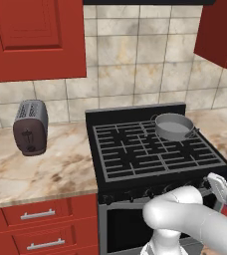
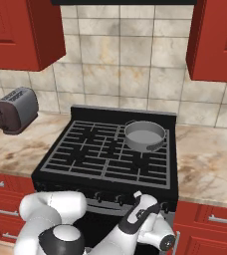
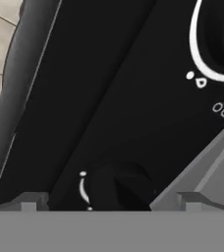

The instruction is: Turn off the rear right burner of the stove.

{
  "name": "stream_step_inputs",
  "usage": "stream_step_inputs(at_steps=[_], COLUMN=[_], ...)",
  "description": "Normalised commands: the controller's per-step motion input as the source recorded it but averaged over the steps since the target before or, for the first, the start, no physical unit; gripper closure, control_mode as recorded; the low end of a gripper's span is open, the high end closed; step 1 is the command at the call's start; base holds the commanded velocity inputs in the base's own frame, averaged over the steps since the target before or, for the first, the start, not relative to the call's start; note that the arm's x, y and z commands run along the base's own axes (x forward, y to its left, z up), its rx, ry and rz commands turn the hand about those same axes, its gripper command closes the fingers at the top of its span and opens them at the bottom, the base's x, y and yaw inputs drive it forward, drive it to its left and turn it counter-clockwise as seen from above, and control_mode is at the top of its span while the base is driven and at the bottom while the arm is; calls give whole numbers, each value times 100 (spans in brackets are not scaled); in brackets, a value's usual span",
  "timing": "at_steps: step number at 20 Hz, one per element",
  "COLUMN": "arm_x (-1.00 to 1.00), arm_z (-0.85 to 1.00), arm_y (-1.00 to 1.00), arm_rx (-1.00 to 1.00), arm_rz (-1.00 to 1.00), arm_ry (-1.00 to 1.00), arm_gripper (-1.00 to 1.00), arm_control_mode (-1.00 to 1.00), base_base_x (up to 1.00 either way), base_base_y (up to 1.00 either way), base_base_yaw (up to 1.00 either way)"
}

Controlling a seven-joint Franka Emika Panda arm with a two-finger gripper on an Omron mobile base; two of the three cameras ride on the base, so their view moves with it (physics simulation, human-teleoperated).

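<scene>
Jaws stand apart in the hand view, the gripper (image 3: 111,202) open with one light grey fingertip at either side of a small black knob (image 3: 118,186) on the stove's front panel. That knob sits squarely between the tips and just ahead of them, so the coming move looks like a short push forward and a close; contact cannot be judged yet. A second, larger ringed knob (image 3: 222,39) lies well off toward the view's upper right. Up on the stove (image 2: 105,179), the rear right burner (image 2: 150,149) sits at the back-right corner of the grate, under a grey pot (image 2: 144,135).
</scene>
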Motion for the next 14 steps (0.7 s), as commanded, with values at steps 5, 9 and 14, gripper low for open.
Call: stream_step_inputs(at_steps=[5,9,14], arm_x=[28,26,27], arm_z=[-4,0,0], arm_y=[1,0,1], arm_rx=[4,0,0], arm_rz=[0,0,-1], arm_ry=[-5,-4,-2], arm_gripper=[-100,-100,100], arm_control_mode=[-100,-100,-100], base_base_x=[0,0,0], base_base_y=[0,0,0], base_base_yaw=[0,0,0])
